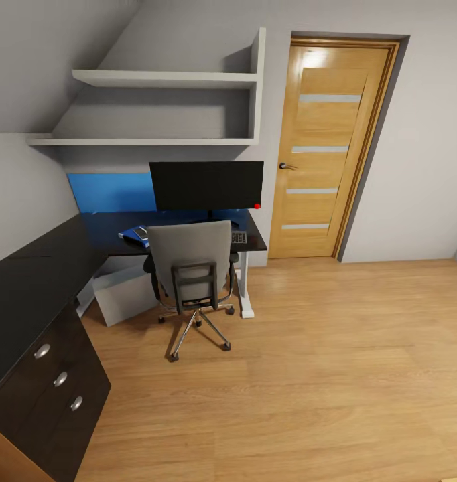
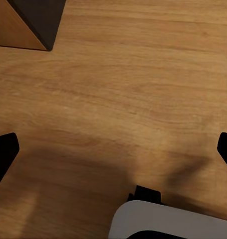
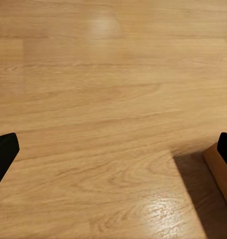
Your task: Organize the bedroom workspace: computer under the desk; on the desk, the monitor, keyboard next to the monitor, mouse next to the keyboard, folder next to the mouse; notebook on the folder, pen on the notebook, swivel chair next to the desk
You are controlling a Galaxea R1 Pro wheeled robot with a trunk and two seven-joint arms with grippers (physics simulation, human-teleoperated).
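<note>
The black monitor (image 1: 206,185) stands on the black L-shaped desk (image 1: 34,274) at the far wall. In front of it the grey swivel chair (image 1: 190,268) is pushed up to the desk, back towards me. The blue folder (image 1: 133,235) lies on the desk left of the chair, with a small pale thing on it, too small to name. The keyboard (image 1: 239,237) peeks out right of the chair back. The pale computer (image 1: 124,296) sits under the desk. Mouse, pen and notebook are hidden. My left gripper (image 2: 113,149) and right gripper (image 3: 113,149) hang open over the wooden floor.
A wooden door (image 1: 329,147) stands right of the desk, with two wall shelves (image 1: 161,79) above the desk. The desk's drawers with silver knobs (image 1: 59,379) are near my left. A wooden box corner (image 3: 220,172) lies by the right gripper, and a dark cabinet corner (image 2: 41,17) by the left.
</note>
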